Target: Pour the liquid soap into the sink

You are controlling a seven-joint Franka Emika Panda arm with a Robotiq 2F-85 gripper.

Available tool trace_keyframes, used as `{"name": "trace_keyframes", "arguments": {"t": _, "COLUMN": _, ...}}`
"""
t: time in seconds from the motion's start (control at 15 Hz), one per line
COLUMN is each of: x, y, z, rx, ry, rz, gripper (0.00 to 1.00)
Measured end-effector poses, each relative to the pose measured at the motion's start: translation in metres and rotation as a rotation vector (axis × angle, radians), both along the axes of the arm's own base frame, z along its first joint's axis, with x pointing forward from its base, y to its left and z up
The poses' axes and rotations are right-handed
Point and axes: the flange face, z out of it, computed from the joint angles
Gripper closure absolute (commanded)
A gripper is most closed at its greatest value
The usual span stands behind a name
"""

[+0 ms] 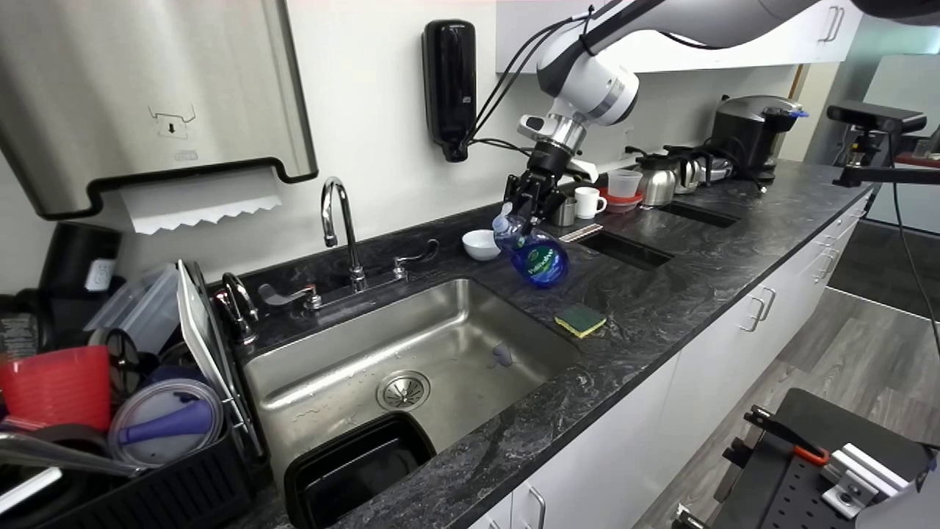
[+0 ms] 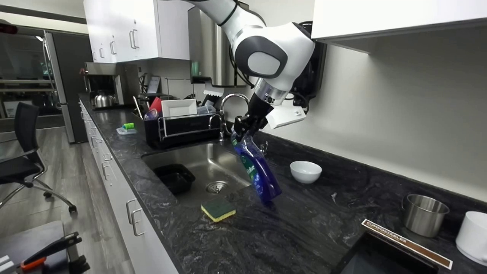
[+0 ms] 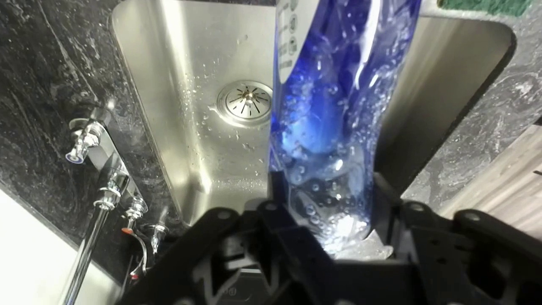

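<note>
The liquid soap (image 1: 540,257) is a clear bottle of blue liquid with a green label. My gripper (image 1: 525,213) is shut on the upper part of the bottle, as the wrist view (image 3: 328,190) also shows. The bottle is tilted, pale cap up toward the faucet side, base down and away from the sink. It also shows in an exterior view (image 2: 257,171) and in the wrist view (image 3: 330,97). Its base is over or near the counter beside the sink; I cannot tell if it touches. The steel sink (image 1: 470,323) lies beside it, its drain visible in all views.
A green and yellow sponge (image 1: 580,319) lies on the counter beside the sink. A white bowl (image 2: 305,172) stands near the wall. The chrome faucet (image 1: 345,235) rises behind the sink. A black tub (image 1: 360,470) sits in the sink. A loaded dish rack (image 2: 182,127) stands beyond it.
</note>
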Motion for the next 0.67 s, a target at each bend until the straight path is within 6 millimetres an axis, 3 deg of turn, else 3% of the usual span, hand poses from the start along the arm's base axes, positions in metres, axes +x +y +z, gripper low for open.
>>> {"name": "trace_keyframes", "arguments": {"t": 0.67, "x": -0.0041, "y": 0.0065, "z": 0.0073, "rx": 0.059, "ry": 0.020, "rz": 0.011, "gripper": 0.76}}
